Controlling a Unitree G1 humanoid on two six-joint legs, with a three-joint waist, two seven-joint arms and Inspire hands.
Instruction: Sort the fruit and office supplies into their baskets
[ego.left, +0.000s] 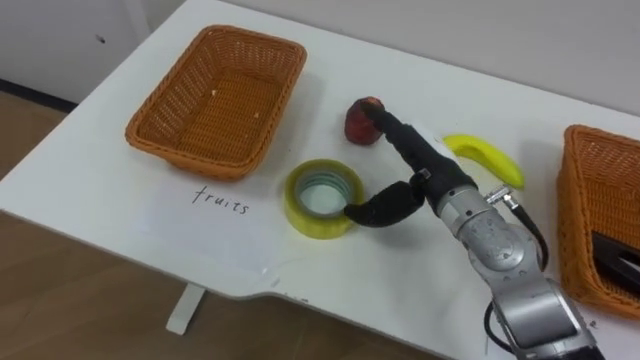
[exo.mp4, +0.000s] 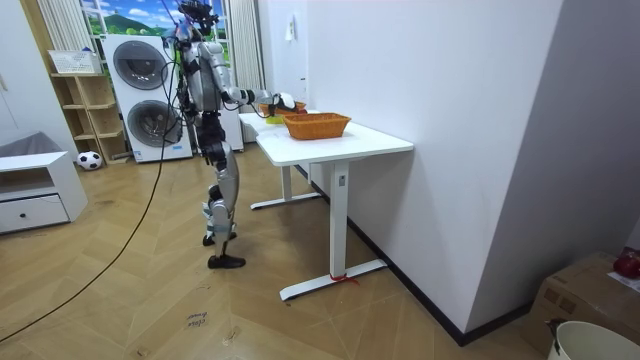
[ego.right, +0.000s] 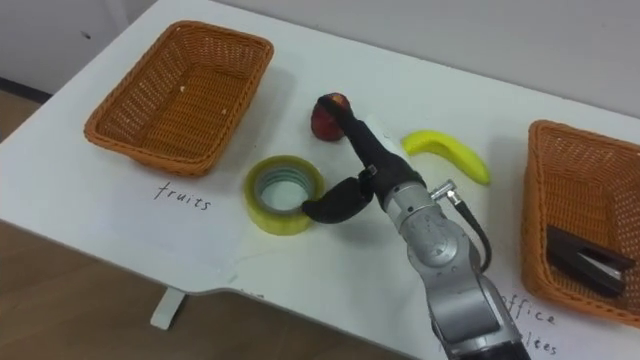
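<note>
Right hand (ego.left: 420, 172) spread, a fingertip above red fruit (ego.left: 356, 128) beyond tape roll (ego.left: 297, 208). We'd curl round it fully before lifting toward the basket (ego.left: 215, 95) left of the tape roll.

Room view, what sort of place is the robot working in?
Probably a home laundry or utility room, or a mock-up of one: two stacked front-loading washing machines stand behind the robot, a ball lies by a wooden shelf, and the floor is herringbone wood.

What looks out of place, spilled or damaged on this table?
Nothing is spilled or damaged. The tape roll, red fruit and banana lie loose on the table, just not yet sorted; the right hand reaches toward the fruit.
</note>
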